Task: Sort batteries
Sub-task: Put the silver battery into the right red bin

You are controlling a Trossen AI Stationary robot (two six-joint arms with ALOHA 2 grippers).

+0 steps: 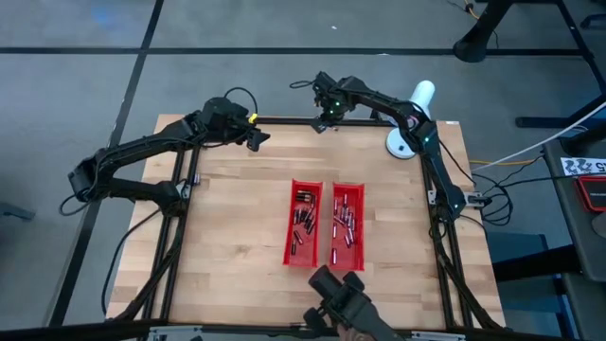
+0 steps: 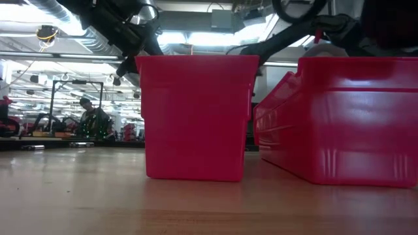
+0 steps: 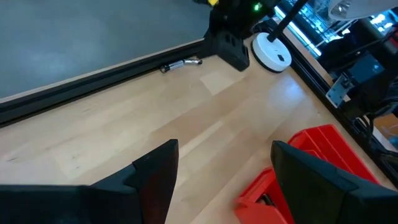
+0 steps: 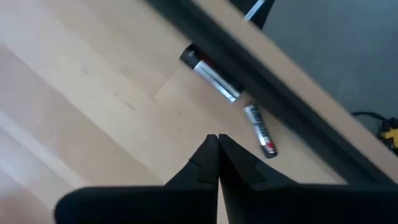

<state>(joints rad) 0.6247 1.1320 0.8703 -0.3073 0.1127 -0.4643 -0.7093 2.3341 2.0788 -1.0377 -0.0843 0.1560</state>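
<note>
Two red trays (image 1: 292, 248) (image 1: 359, 254) stand side by side at the table's middle, each with several batteries (image 1: 303, 220) (image 1: 345, 225) lying inside. Two loose batteries (image 4: 211, 78) (image 4: 260, 130) lie on the wood against the dark rail at the table's far edge, nearly end to end. My right gripper (image 4: 214, 142) hangs just above and beside them, shut, pointing steeply down, with nothing between its fingers. My left gripper (image 1: 258, 138) is raised at the far left, open and empty, and faces the loose batteries (image 3: 180, 63) and the right gripper (image 3: 229, 50).
A white round base (image 1: 405, 144) with a white cylinder (image 1: 422, 95) stands at the far right corner. A dark frame rail (image 4: 249, 59) runs along the far edge. In the low view the trays (image 2: 196, 117) (image 2: 346, 117) fill the foreground. Bare wood lies between the trays and the far edge.
</note>
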